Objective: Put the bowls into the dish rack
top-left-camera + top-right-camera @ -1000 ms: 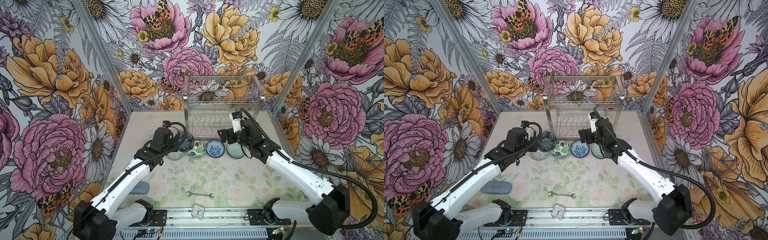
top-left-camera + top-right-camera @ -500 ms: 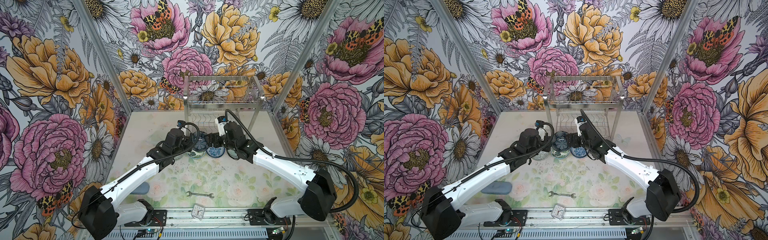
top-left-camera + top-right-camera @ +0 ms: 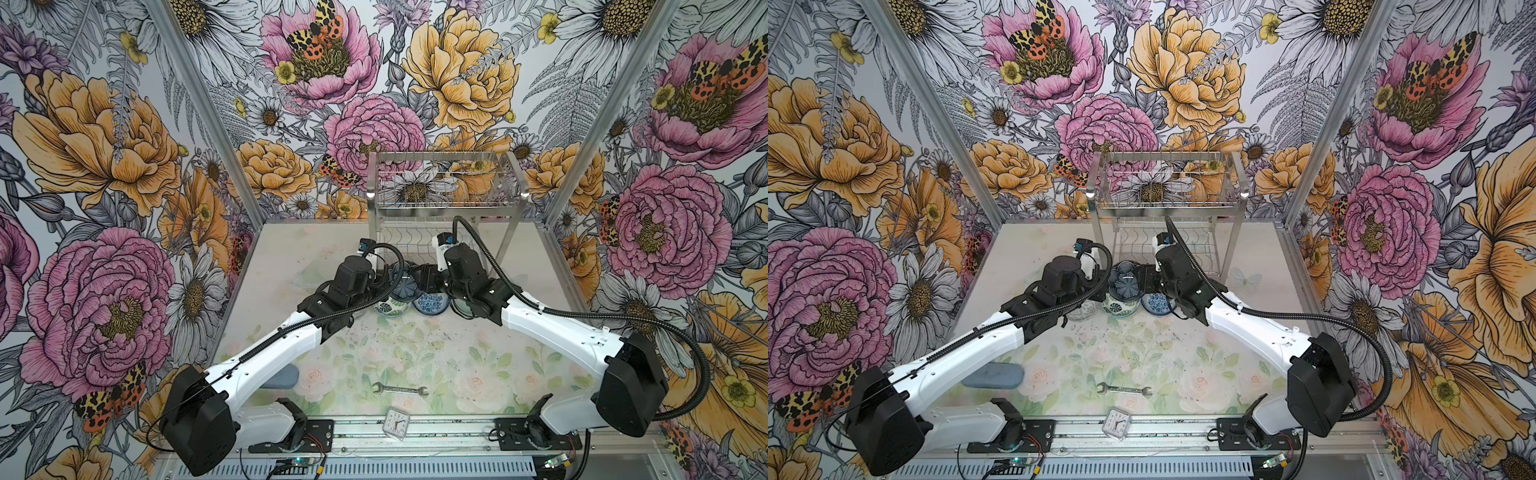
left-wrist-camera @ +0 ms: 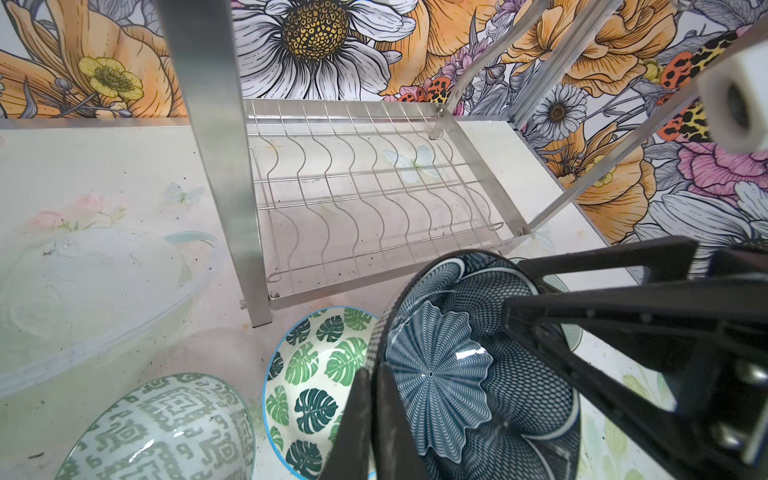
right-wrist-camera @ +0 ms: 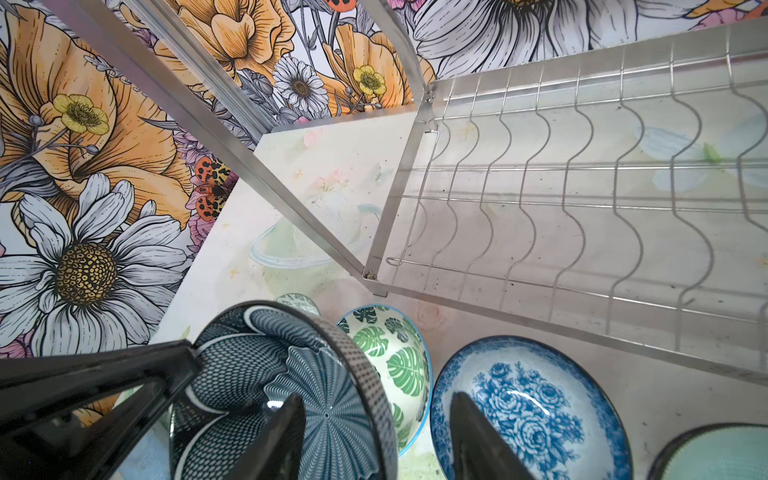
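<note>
One dark-blue bowl [image 3: 405, 284] on edge

Bright even light, faint shadows, glints on the dish rack [image 3: 446, 208]; wrist views bow, perhaps slightly soft.

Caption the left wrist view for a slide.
Left gripper pinches the dark blue bowl by its rim; the right gripper straddles the opposite rim, jaws open, dish rack behind.

The bowls [image 4: 307, 386] look glossy glazed ceramic; the dish rack [image 4: 216, 166], brushed steel.
</note>
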{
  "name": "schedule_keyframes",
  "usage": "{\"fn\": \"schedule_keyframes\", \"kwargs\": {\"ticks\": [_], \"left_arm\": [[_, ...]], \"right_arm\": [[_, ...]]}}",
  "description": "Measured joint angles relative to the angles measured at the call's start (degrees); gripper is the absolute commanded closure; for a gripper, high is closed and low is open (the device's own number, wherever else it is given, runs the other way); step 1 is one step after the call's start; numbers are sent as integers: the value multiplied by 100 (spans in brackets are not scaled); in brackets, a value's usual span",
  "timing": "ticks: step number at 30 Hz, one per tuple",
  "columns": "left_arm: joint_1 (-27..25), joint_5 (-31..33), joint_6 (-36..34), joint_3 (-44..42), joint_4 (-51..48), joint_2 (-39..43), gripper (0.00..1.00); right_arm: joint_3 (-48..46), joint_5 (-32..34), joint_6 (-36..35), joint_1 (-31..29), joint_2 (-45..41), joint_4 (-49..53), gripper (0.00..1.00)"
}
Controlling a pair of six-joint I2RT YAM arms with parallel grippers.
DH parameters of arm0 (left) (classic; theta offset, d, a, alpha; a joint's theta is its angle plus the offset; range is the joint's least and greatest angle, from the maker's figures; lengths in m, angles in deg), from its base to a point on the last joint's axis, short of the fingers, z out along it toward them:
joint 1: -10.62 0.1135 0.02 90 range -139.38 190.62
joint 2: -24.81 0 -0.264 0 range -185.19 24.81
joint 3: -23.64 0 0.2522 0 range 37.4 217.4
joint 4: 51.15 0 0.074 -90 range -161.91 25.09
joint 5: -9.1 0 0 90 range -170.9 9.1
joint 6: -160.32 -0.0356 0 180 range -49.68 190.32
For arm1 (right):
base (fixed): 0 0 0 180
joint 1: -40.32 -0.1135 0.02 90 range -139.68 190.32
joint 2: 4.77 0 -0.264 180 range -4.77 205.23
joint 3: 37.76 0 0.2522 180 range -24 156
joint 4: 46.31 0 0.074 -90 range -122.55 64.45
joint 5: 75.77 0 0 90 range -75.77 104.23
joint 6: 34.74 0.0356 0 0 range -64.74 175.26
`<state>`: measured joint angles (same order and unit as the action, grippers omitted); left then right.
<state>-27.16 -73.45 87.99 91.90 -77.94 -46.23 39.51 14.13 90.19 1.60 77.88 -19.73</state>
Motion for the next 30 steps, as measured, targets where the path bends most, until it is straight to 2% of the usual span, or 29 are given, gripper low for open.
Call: {"fn": "schedule_keyframes", "kwargs": {"ticks": [4, 7, 15, 16, 19, 20, 25, 30], "left_arm": [[-26, 13, 0, 0, 0, 4, 100], [-31, 35, 0, 0, 2, 22, 100], [-52, 116, 42, 61, 297, 260, 100], [-52, 151, 39, 61, 282, 284, 83], [-15, 210, 13, 70, 59, 422, 11], [20, 219, -4, 79, -63, 483, 2], [398, 374, -140, 122, -730, 953, 1], [820, 382, -177, 105, -970, 1416, 1]], "right_arm": [[0, -87, 76, 0, 153, -33, 69], [-2, -140, 83, -11, 269, -33, 100], [-37, -9, -28, -37, 286, 177, 100], [-42, 79, -52, -37, 247, 190, 100], [-46, 422, -249, -37, 37, 348, 100], [-50, 566, -332, -37, -57, 411, 100], [-81, 1639, -1038, -22, -562, 671, 100], [-85, 2916, -1980, -20, -675, 715, 100]]}}
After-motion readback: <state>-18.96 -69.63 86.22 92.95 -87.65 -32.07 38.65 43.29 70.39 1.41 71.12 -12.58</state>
